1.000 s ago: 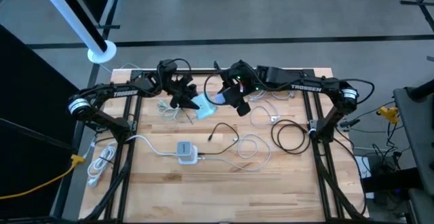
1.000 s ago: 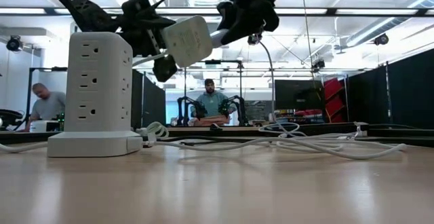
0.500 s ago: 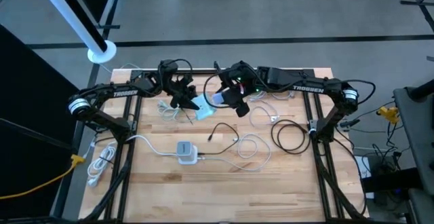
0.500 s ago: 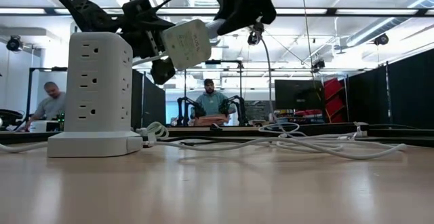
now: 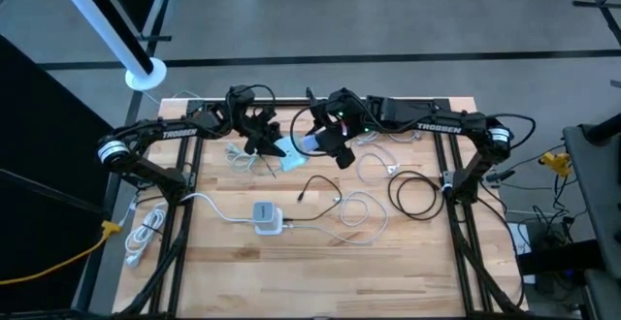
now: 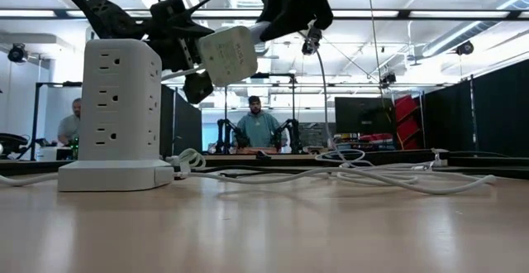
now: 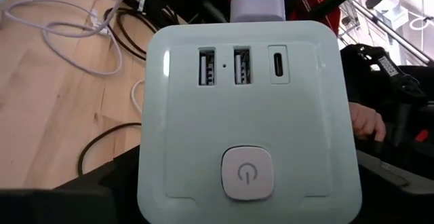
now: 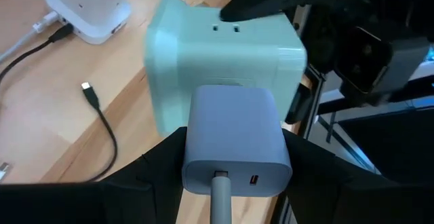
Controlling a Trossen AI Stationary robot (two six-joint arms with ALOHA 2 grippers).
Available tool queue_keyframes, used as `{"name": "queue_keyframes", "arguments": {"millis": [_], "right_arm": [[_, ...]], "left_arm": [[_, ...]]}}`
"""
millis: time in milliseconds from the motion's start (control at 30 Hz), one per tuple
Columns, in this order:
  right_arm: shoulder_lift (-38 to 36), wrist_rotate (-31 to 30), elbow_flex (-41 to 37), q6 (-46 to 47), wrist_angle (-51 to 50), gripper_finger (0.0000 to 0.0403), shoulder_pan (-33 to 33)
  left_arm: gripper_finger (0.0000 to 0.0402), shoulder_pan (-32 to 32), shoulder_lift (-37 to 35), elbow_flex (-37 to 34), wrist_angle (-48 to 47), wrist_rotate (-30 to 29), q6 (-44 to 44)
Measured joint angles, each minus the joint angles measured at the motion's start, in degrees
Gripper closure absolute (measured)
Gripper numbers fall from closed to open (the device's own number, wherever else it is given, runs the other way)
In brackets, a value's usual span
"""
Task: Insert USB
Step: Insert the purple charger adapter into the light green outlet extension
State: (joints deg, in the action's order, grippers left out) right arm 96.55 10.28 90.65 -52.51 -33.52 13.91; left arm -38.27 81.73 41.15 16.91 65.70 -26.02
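Cube [image 7: 247, 115] with USB holes is gripped by the left end effector [image 5: 264, 144] above the table [image 5: 320, 272]; right end effector [image 5: 330, 144] grips a white charger [image 8: 234, 141] pressed against it

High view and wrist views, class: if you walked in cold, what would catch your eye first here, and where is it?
Two dark arms meet above the table's far middle: the left gripper holds a pale green power cube in the air, while the right gripper presses a white charger block against its side. Nearer the camera, a white outlet tower stands on the wooden table amid loose white and black cables.
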Motion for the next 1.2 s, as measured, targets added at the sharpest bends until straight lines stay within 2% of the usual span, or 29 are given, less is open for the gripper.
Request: {"name": "queue_keyframes", "arguments": {"millis": [333, 733, 1033, 1200], "right_arm": [[0.15, -1.39, -0.10, -0.55, -2.13, 0.0211, -0.02], [1.64, -2.29, -0.81, 0.67, 0.97, 0.0211, -0.35], [1.61, -2.64, -1.11, 3.68, 2.92, 0.0211, -0.52], [0.59, -0.66, -1.05, 2.44, 5.28, 0.0211, -0.67]], "left_arm": [[0.0083, 0.23, -0.04, 0.23, 0.27, -0.21, -0.28], [0.0083, 0.14, -0.07, 0.26, 0.10, -1.39, -0.86], [0.0083, 0.10, -0.91, 0.22, 8.08, -3.18, -3.41], [0.0083, 0.10, -3.45, 0.20, 8.11, -1.85, -0.21]]}}
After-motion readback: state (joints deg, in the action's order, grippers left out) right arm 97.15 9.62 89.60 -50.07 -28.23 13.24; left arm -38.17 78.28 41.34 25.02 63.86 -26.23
